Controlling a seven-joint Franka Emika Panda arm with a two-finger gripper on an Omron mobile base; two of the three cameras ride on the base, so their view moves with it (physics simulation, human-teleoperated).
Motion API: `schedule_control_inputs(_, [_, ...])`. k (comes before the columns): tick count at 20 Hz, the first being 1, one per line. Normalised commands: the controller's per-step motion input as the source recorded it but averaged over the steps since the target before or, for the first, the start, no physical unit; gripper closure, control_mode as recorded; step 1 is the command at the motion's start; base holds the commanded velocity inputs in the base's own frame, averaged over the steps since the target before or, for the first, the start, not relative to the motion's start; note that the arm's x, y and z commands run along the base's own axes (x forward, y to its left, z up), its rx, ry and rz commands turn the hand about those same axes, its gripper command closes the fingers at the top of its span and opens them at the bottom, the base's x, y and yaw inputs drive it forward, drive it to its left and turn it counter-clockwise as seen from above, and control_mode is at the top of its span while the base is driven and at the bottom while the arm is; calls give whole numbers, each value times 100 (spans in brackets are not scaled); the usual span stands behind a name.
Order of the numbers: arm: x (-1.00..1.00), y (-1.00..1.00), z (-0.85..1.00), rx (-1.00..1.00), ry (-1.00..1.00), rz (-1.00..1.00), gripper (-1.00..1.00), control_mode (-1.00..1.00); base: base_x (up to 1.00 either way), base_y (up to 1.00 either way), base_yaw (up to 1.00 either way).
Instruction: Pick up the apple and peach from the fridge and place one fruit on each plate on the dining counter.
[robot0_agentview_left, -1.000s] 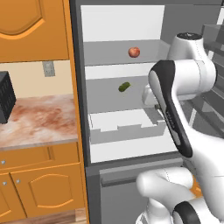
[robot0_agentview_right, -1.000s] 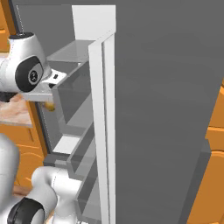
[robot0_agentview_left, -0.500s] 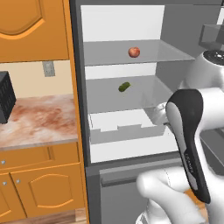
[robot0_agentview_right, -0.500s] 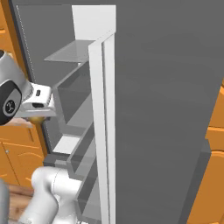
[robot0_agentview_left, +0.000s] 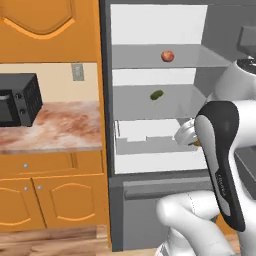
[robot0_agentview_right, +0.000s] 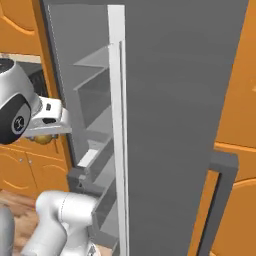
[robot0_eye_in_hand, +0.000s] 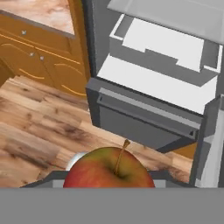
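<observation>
outside the fridge (robot0_agentview_left: 150, 120) front, gripper (robot0_eye_in_hand: 109, 186) w/ fingers pinching the apple (robot0_eye_in_hand: 109, 168) has pulled back off the shelves, so fruit 1 is out, plates next.

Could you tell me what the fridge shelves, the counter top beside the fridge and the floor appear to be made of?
Fridge shelves: probably glass, judging by the thin, flat, smooth grey panes. Counter top: looks like polished marble or stone, mottled reddish-brown and cream. Floor: seemingly wood planks, with brown grain streaks and board seams; laminate is possible.
</observation>
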Motion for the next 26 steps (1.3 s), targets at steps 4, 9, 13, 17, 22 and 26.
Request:
schedule_control_inputs(4, [0, 0, 0, 0, 0, 0, 100, 100, -74, 21, 53])
schedule_control_inputs(9, [0, 0, 0, 0, 0, 0, 100, 100, -71, 27, 58])
schedule_control_inputs(13, [0, 0, 0, 0, 0, 0, 100, 100, -66, 22, 65])
schedule_control_inputs(17, [0, 0, 0, 0, 0, 0, 100, 100, -50, -11, 78])
schedule_control_inputs(22, [0, 0, 0, 0, 0, 0, 100, 100, -52, -16, 77])
schedule_control_inputs(26, [0, 0, 0, 0, 0, 0, 100, 100, -77, -10, 66])
